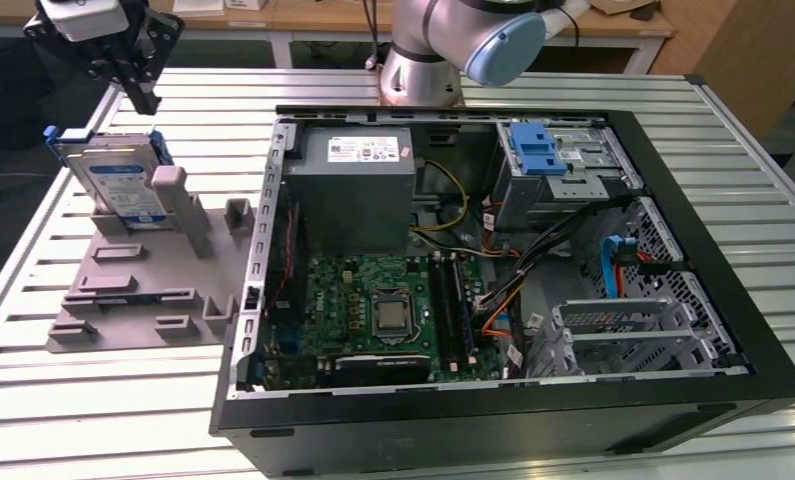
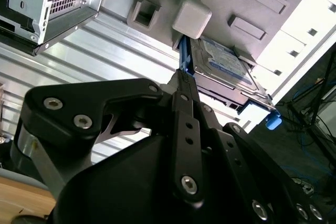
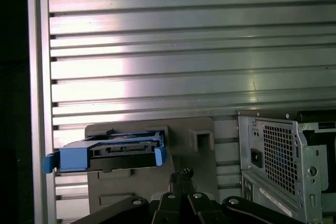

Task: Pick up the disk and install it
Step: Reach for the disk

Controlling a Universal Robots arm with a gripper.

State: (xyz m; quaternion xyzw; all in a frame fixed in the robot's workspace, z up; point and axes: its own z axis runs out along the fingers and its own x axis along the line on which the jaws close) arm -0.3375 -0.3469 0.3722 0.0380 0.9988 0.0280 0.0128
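Silver slatted metal forms the table, and on it we see an open black computer case lying on its side, with a green motherboard, a grey power-supply box and a blue-latched drive cage inside. Toward the exterior view's left of the case lies a grey plastic fixture plate with raised blocks and slots. The disk, a silver hard drive with a white-and-blue label in a blue caddy, stands on edge in that fixture, propped against a grey post, outside the case. We find the black gripper hanging just above the disk's upper edge, pointing down and not touching it. Its two fingers are pressed together with nothing between them. In both wrist views the joined fingertips point toward the blue caddy: the second wrist view shows the gripper near the edge of the disk, and the first wrist view shows the gripper beside the disk, seen end-on in its fixture.
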